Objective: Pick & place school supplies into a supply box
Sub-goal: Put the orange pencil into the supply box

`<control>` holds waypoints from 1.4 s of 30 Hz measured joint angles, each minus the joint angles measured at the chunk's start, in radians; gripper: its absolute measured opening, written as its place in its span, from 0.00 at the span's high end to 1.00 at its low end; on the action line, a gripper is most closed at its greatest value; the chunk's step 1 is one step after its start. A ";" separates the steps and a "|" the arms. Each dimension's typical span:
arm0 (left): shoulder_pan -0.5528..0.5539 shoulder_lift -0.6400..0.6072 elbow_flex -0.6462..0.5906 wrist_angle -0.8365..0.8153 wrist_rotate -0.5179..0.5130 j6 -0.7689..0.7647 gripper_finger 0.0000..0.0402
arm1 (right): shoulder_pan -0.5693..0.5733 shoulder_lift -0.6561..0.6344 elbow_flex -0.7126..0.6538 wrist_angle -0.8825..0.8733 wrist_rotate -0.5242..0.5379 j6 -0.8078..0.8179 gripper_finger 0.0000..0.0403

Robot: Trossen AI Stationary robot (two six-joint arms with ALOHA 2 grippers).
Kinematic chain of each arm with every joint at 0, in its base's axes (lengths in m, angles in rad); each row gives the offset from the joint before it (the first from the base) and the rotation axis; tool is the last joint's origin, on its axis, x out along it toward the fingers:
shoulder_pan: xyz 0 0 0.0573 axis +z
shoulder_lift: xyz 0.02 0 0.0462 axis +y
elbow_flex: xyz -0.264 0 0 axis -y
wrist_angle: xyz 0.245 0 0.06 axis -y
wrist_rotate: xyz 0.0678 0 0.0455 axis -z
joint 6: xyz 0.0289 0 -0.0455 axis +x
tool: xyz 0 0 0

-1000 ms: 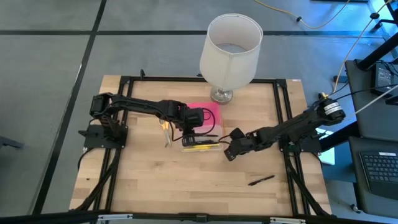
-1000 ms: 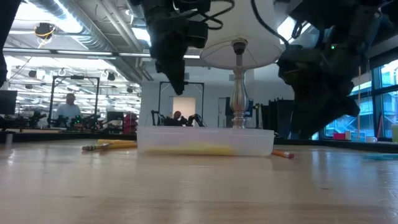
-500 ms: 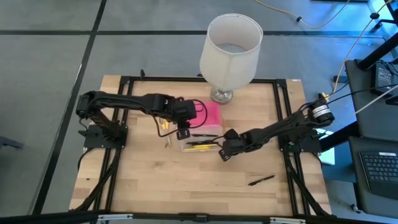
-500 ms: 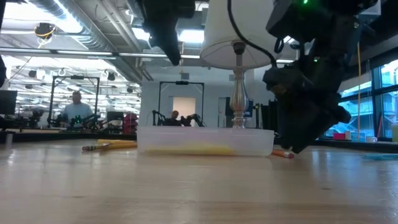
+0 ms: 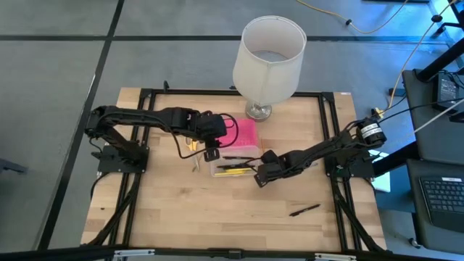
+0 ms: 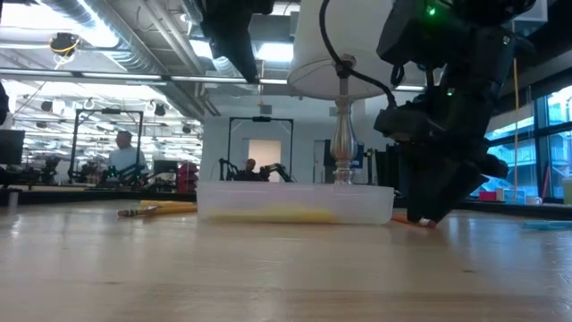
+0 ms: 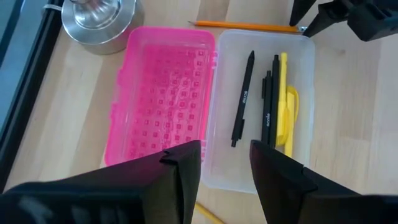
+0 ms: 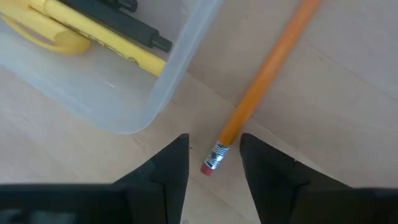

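In the high view the things inside the clear box [image 5: 233,169] are too small to tell apart; only dark and yellow lines show. The left gripper [image 5: 211,154] covers one corner of the box there. In the right wrist view the pencil [image 8: 260,91] is cut off by the picture's edge, so its tip does not show, and the yellow pen [image 8: 46,34] show only in part. In the low view the box content is only a yellow blur, and the box hides most of the pencil behind it.

open left claw [image 7: 225,165], pink lid [image 7: 163,93], black pens [image 7: 255,98]
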 joint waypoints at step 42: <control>0.000 0.001 0.000 0.012 0.001 -0.062 0.68 | 0.002 -0.026 0.010 -0.174 -0.166 -0.214 0.93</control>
